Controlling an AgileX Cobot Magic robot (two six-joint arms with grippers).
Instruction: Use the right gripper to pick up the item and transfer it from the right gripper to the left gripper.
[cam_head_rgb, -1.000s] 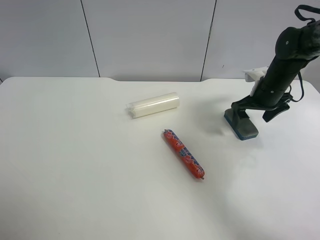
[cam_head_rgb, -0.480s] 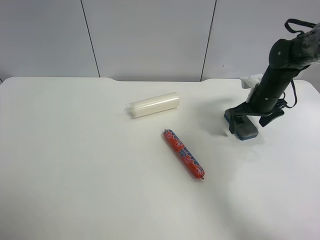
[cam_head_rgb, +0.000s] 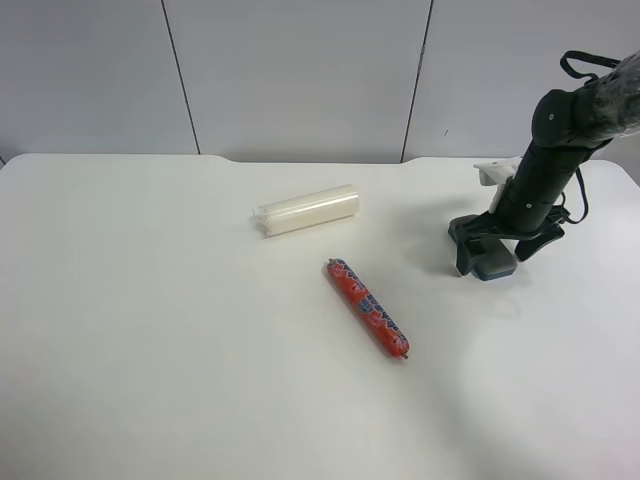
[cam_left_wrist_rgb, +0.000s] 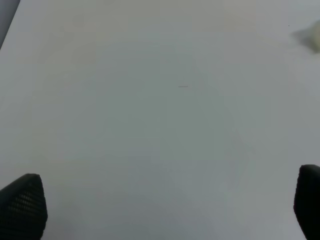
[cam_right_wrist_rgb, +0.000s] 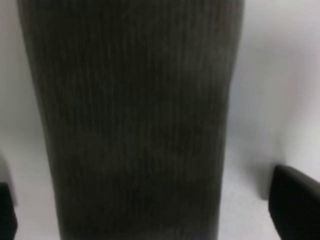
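Right gripper, jaws spread, straddles the board eraser; probably light and stiff, so I'd pinch its long sides. Left gripper jaws spread too.

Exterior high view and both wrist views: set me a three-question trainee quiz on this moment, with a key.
1. True or false: the right hand straddles the item with its jaws open, not closed on it.
2. What lies between the fingertips of the left hand? A: the item. B: a red tube. C: bare table.
3. How many loose objects lie on the table in the exterior high view?
Key: 1 true; 2 C; 3 three: the item, the red sausage tube and the white roll.
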